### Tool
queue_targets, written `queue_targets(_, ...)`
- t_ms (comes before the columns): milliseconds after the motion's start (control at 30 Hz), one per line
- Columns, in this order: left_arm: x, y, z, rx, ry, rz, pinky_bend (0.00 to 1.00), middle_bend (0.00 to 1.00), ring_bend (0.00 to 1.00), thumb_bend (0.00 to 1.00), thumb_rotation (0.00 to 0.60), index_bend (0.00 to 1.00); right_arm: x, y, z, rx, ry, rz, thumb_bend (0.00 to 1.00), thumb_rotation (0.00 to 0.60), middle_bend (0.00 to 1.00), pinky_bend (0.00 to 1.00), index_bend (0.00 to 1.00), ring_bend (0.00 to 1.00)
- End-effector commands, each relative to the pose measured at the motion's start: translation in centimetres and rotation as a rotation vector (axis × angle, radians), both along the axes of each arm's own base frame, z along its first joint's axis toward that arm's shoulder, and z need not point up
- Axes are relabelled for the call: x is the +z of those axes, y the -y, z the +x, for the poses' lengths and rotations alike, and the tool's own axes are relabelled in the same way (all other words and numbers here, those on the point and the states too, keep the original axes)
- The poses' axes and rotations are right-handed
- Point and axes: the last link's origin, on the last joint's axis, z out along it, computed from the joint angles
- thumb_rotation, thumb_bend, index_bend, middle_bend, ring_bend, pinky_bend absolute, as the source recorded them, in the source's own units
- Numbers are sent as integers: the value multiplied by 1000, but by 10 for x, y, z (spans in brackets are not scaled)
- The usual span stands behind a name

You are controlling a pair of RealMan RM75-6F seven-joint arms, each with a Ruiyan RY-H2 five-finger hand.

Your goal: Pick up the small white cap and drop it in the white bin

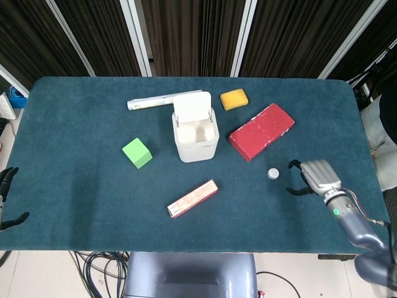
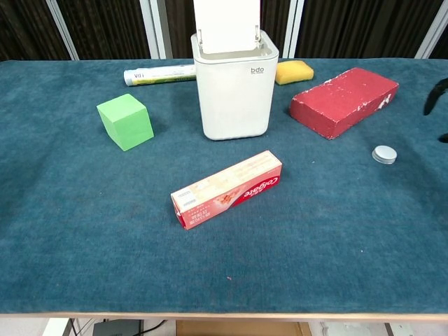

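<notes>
The small white cap [image 1: 273,173] [image 2: 383,155] lies flat on the blue cloth, below the red brick. My right hand [image 1: 312,176] hovers just to its right, fingers spread and curled downward, holding nothing; only its dark fingertips [image 2: 435,94] show at the chest view's right edge. The white bin [image 1: 195,136] [image 2: 235,87] stands mid-table with its lid tipped up and its inside bare. At the left table edge, low down, my left hand [image 1: 7,197] rests with fingers apart and nothing in it.
A red brick [image 1: 261,131] lies between bin and cap. A toothpaste box [image 1: 193,198] sits in front of the bin, a green cube [image 1: 137,153] to its left, a rolled white tube [image 1: 155,100] and a yellow sponge [image 1: 234,99] behind.
</notes>
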Motion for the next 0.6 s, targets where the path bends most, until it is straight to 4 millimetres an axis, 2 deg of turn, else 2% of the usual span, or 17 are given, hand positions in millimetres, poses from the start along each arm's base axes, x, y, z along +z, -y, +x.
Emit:
queue_targets(33, 0, 0, 0, 1, -1, 0, 0, 160, 30, 153, 600, 113, -22, 21, 3, -8, -43, 16, 109, 600, 877, 914, 342, 951)
queue_targets(267, 0, 0, 0, 3, -2, -2, 0, 159, 30, 153, 600, 113, -47, 40, 4, -19, -71, 7, 116, 600, 879, 915, 359, 949)
queue_targets(600, 1, -1, -1, 6, -6, -3, 0, 159, 30, 153, 600, 113, -71, 42, -5, -28, -114, 5, 119, 600, 879, 915, 390, 948)
